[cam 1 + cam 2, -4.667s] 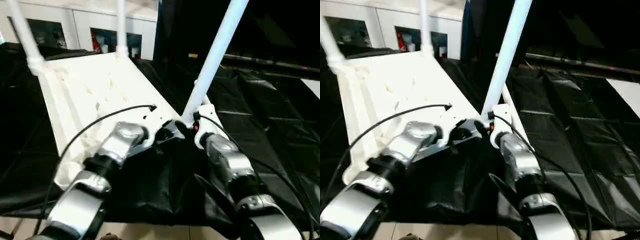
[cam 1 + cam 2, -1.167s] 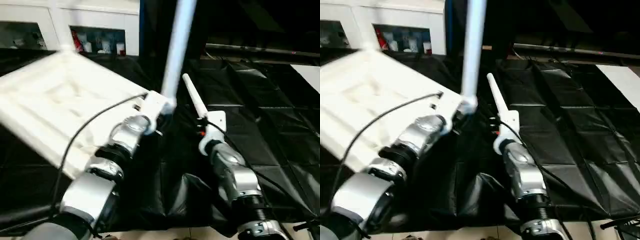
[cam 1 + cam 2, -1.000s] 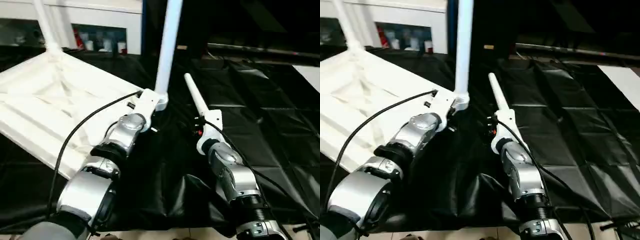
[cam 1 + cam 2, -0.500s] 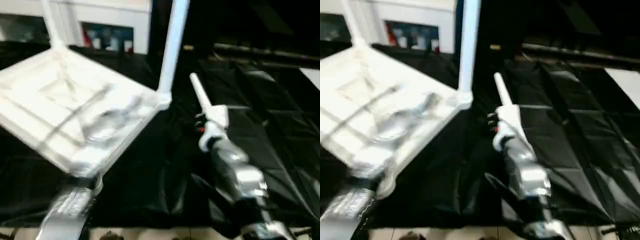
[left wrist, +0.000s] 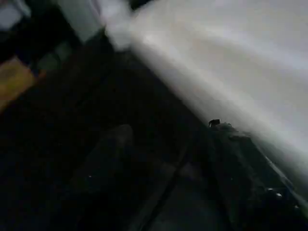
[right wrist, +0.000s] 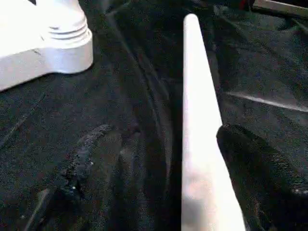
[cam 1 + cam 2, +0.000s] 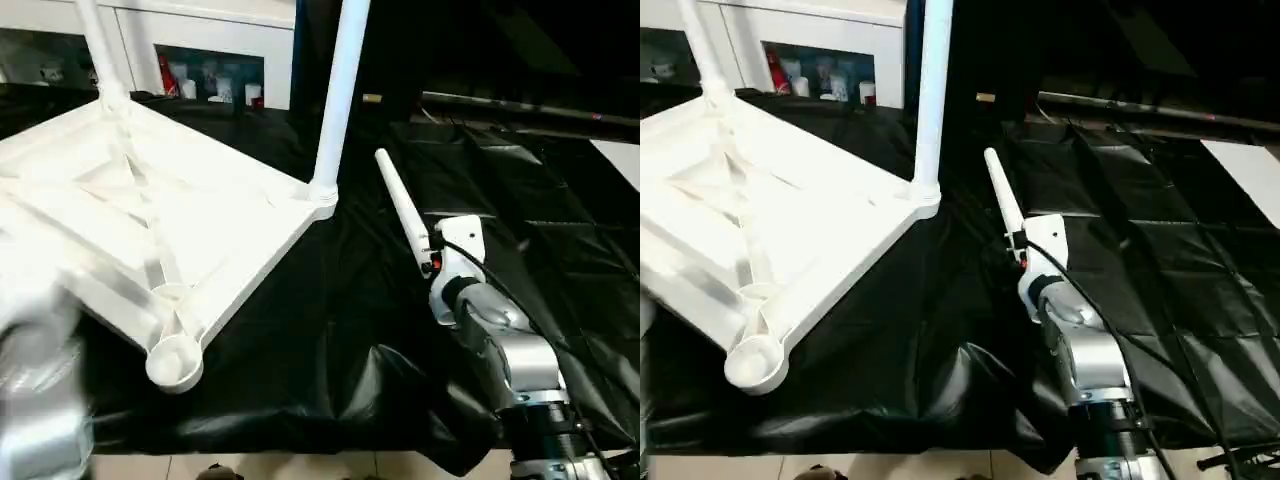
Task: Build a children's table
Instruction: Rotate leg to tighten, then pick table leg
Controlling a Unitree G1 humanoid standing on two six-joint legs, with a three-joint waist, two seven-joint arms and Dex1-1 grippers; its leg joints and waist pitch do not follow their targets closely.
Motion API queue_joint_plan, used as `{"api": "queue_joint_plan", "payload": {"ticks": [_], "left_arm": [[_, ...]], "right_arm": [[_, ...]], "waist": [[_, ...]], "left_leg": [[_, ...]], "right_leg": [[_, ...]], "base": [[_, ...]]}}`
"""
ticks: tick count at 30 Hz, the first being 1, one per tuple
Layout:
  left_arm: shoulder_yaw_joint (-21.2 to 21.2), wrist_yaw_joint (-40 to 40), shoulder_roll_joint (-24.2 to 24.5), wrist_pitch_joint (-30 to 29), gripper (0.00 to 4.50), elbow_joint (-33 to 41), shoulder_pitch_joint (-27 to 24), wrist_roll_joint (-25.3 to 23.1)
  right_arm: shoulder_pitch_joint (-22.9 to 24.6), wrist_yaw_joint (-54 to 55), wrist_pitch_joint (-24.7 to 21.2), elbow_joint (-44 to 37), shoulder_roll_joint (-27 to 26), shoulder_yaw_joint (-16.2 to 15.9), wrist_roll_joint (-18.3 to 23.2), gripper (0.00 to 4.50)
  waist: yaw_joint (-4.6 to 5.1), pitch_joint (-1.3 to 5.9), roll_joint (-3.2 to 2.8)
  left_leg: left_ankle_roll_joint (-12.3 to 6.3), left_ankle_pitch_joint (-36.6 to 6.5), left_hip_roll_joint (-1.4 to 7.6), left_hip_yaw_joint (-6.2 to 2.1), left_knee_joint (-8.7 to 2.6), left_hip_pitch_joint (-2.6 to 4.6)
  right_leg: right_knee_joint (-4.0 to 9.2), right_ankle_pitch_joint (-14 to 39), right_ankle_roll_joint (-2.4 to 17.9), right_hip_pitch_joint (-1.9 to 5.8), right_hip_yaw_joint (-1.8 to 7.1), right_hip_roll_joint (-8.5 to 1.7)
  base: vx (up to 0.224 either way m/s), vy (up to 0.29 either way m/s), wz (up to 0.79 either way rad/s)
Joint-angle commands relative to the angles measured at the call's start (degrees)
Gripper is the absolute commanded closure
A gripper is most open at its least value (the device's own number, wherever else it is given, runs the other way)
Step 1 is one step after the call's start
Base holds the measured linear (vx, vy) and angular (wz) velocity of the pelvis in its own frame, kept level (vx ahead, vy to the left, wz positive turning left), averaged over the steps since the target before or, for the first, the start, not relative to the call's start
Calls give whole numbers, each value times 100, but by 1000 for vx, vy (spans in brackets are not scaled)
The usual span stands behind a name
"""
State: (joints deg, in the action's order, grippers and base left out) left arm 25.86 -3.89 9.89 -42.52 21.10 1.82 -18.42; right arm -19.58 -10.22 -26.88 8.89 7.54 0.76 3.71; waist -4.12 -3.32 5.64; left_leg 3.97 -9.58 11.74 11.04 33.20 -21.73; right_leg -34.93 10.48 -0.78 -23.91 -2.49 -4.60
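Left end effector (image 5: 159, 178) off tabletop (image 7: 130, 230) corner.

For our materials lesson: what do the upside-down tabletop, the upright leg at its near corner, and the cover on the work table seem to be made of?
Tabletop: probably moulded white plastic, slightly glossy; its underside has ribs and a round socket.
Upright leg: a smooth white tube, likely plastic; the look leaves coated metal open.
Cover: thin black sheeting, perhaps plastic film or coated fabric; it shines, creases and bunches in folds.

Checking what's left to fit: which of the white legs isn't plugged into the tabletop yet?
The loose leg lying by the right gripper on the black cloth; the other legs in view, like the near one, stand upright in corner sockets of the tabletop.
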Motion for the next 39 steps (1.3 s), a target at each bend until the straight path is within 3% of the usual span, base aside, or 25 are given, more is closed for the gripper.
{"api": "queue_joint_plan", "payload": {"ticks": [1,3,4,5,7,8,10,11,14,18,22,23,24,26,28,29,33,35,39], "left_arm": [[-112,142,-14,-197,158,4,-106,44],[-289,356,24,-445,139,53,-252,115],[-470,549,17,-794,138,186,-385,234],[-641,759,63,-1064,138,288,-465,326],[-851,1028,101,-1438,97,421,-537,449],[-873,1077,82,-1506,98,453,-539,484],[-1107,1396,186,-1839,89,602,-571,713],[-1273,1617,261,-2059,60,732,-579,908],[-1681,2060,581,-2373,49,981,-616,1183],[-2104,2513,977,-2351,11,1044,-589,1317],[-2358,2864,1200,-2079,5,963,-456,1498],[-2423,2967,1283,-1913,5,914,-412,1571],[-2495,3084,1355,-1759,5,857,-363,1638],[-2750,3481,1564,-1327,5,654,-225,1745],[-2942,3722,1689,-1042,5,492,-112,1775],[-3007,3793,1712,-948,5,391,-27,1784],[-3130,4045,1811,-741,5,298,138,1921],[-3174,4331,1954,-662,5,457,140,2156],[-3080,4725,2093,-717,5,816,130,2563]], "right_arm": [[-117,42,-226,-92,115,32,-53,89],[-194,-17,-417,-81,198,23,-39,89],[-291,-118,-613,-54,323,16,-3,89],[-370,-195,-715,-8,406,46,29,89],[-513,-364,-839,97,519,103,119,89],[-558,-420,-870,130,548,117,146,62],[-788,-462,-1022,343,651,188,168,56],[-992,-498,-1092,555,736,211,156,51],[-1573,-604,-1384,1205,923,236,155,13],[-2137,-813,-1745,1883,1107,135,132,0],[-2796,-1086,-1971,2839,1181,146,187,0],[-2925,-1215,-2024,3075,1210,74,171,0],[-3022,-1356,-2046,3283,1237,2,153,0],[-3174,-1566,-1949,3717,1287,-233,-21,0],[-3285,-1589,-1831,4028,1301,-333,-155,0],[-3358,-1605,-1812,4193,1297,-347,-188,0],[-3576,-1646,-1733,4751,1289,-325,-241,0],[-3698,-1639,-1613,5158,1308,-391,-330,0],[-3849,-1599,-1505,5623,1274,-321,-302,0]], "waist": [[14,319,-140],[14,312,-142],[3,315,-171],[7,312,-163],[1,312,-178],[0,296,-157],[-6,292,-166],[-11,300,-179],[-28,314,-182],[-52,312,-219],[-55,349,-211],[-45,345,-179],[-54,355,-192],[-67,367,-95],[-90,368,-160],[-77,373,-105],[-76,381,-106],[-60,376,-46],[-58,366,-60]], "left_leg": [[149,-1963,113,-99,-413,115],[169,-2015,113,-105,-414,114],[203,-2060,116,-110,-412,128],[223,-2059,115,-117,-413,102],[253,-2100,115,-109,-401,123],[234,-2206,104,-115,-405,114],[222,-2287,90,-115,-392,116],[228,-2288,82,-115,-379,124],[242,-2212,73,-129,-372,121],[290,-2202,79,-117,-370,126],[352,-1993,81,-109,-353,108],[343,-1931,79,-99,-351,96],[335,-1883,75,-105,-345,96],[277,-1610,83,-81,-332,72],[298,-1515,94,-73,-335,92],[301,-1459,96,-61,-324,85],[335,-1309,93,-62,-318,64],[336,-1284,90,-51,-305,55],[371,-1398,109,-47,-302,80]], "right_leg": [[488,1589,417,135,185,-169],[483,1606,420,130,187,-164],[477,1623,422,116,191,-164],[473,1577,441,126,191,-161],[470,1543,469,112,193,-160],[492,1716,471,114,186,-168],[528,1983,428,97,187,-181],[530,2084,402,92,186,-184],[497,2095,472,102,172,-170],[501,2034,487,88,172,-164],[434,1630,653,134,170,-180],[434,1558,672,144,171,-169],[410,1511,706,153,167,-174],[396,1319,778,180,165,-190],[386,1287,841,170,172,-205],[377,1230,856,173,171,-205],[336,1147,906,212,172,-226],[322,1227,936,206,170,-231],[329,1354,941,187,174,-239]], "base": [[0,0,0],[0,0,0],[0,0,0],[0,0,0],[0,0,0],[0,0,0],[0,0,0],[0,0,0],[0,0,0],[0,0,0],[0,0,0],[0,0,0],[0,0,0],[0,0,0],[0,0,0],[0,0,0],[0,0,0],[0,0,0],[0,0,0]]}}
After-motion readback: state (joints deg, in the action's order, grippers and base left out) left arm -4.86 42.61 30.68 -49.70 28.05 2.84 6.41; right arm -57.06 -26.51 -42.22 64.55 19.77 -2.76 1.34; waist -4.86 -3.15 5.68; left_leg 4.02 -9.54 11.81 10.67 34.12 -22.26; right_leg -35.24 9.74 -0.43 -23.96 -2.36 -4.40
